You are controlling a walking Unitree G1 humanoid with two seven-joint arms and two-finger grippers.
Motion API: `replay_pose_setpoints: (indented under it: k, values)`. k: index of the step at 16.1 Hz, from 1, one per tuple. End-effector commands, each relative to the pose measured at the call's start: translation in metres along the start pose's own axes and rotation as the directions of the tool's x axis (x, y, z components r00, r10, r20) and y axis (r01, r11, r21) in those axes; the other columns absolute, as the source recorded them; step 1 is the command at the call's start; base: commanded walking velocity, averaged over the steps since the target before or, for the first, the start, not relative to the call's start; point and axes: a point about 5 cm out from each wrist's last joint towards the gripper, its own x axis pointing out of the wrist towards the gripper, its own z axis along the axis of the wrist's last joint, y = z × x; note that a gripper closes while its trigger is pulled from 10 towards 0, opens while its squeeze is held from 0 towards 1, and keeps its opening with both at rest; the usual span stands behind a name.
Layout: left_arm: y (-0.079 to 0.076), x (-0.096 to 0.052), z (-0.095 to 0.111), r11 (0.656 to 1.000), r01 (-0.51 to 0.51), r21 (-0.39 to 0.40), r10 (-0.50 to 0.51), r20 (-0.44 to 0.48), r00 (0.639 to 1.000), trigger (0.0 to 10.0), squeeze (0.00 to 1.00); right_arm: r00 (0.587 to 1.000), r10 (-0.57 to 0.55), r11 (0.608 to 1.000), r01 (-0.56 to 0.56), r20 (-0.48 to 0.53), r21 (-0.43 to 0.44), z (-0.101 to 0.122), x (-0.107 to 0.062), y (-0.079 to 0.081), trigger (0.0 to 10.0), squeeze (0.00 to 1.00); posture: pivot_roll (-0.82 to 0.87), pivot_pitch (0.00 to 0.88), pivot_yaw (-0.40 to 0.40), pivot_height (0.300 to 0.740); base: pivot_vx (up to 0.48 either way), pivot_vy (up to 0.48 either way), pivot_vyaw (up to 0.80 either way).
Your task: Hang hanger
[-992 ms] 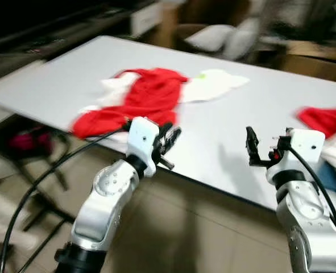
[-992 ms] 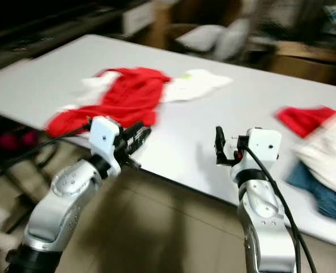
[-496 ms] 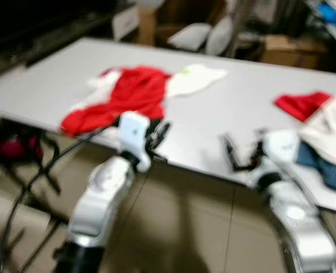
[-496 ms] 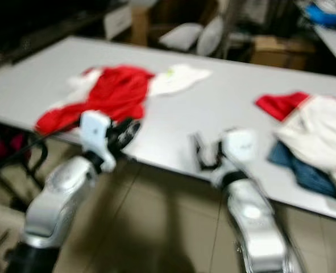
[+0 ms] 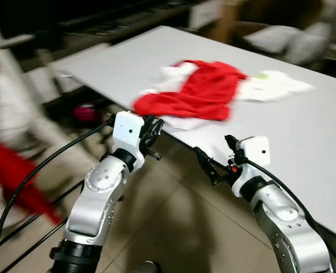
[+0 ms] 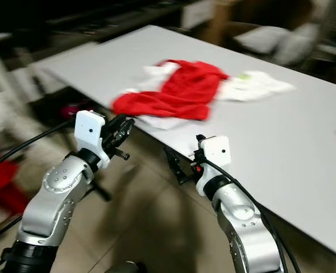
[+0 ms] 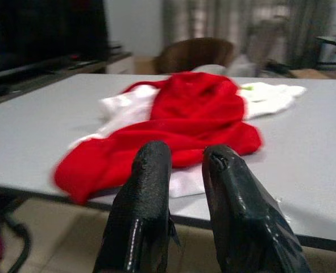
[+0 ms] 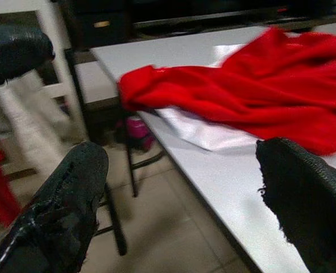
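Left gripper (image 5: pixel 152 135) is hovering clenched at centre frame below the red-and-white garment (image 5: pixel 199 91), while right gripper (image 5: pixel 210 165) is hanging released beside the white table (image 5: pixel 304 131).

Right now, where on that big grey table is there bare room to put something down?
The table is bare along its near edge to the right of the red garment, in front of the white cloth, and across its far left corner. The crowded patch is mid-table, where those clothes lie heaped. Both pincers, left and right, hang off the near edge.
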Motion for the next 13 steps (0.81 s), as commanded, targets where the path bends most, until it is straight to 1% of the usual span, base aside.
replay_pose_setpoints:
  k: [1,6,8,13]
  values:
    - [0.0027,0.0009,0.0038,1.0,-0.01,0.02,0.01,0.012,1.0,10.0,0.0,1.0,0.013,1.0,-0.013,0.004,0.015,0.0007,0.0014,0.0002,10.0,1.0,0.04,0.006,0.013,0.74,0.322,0.0,0.8]
    - [0.0049,0.0005,0.0035,0.999,-0.013,0.029,0.013,0.009,1.0,10.0,0.0,1.0,0.023,0.999,-0.023,-0.011,0.048,-0.0029,0.0019,0.0014,10.0,1.0,0.04,0.004,0.015,0.74,0.348,0.0,0.8]
    - [0.0044,0.0005,0.0035,1.0,-0.013,0.028,0.013,0.009,1.0,10.0,0.0,1.0,0.02,0.999,-0.02,-0.005,0.036,-0.0023,0.0028,0.0003,10.0,1.0,0.04,0.004,0.014,0.74,0.358,0.0,0.8]
    - [0.0035,-0.0001,0.0043,0.999,-0.004,0.036,0.003,0.012,1.0,10.0,0.0,0.999,0.05,0.998,-0.05,0.004,0.031,-0.0022,0.0038,0.0038,10.0,1.0,0.05,0.005,0.014,0.74,0.358,0.0,0.8]
